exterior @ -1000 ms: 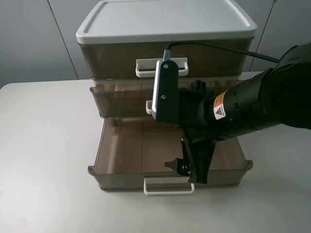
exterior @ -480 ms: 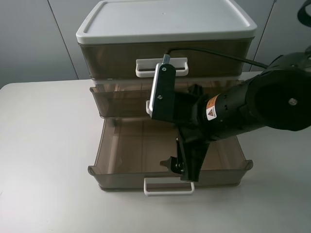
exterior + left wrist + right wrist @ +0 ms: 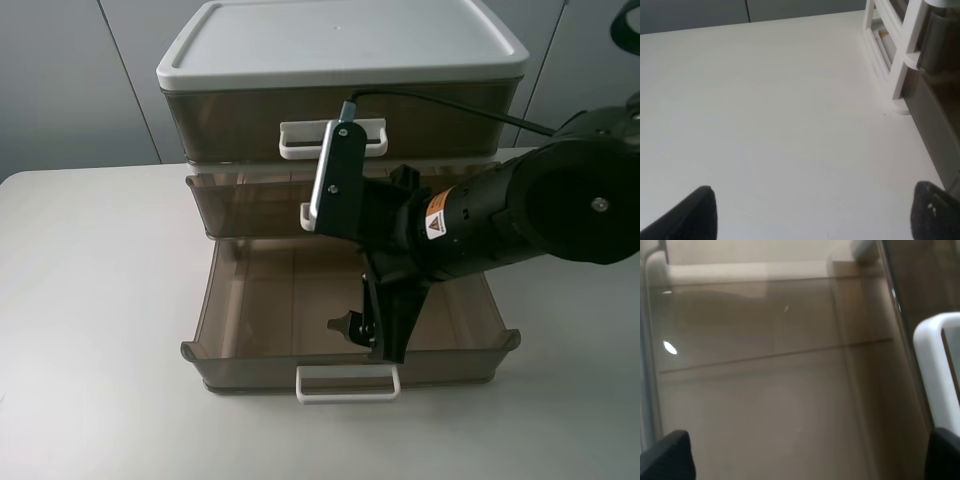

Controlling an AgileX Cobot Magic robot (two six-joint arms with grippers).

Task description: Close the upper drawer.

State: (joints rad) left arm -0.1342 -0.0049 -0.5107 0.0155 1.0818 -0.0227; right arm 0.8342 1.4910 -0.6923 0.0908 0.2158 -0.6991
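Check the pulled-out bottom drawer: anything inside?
Nothing shows on the bare floor of the bottom drawer. The right gripper, open, hangs over its right-centre and covers that patch. The rear strip lies under the upper drawer, so it cannot be checked.

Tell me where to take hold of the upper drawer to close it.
Take the small white loop handle at the front centre of the upper drawer, coming straight from the front. It stands only slightly open, so a central push should slide it in squarely.
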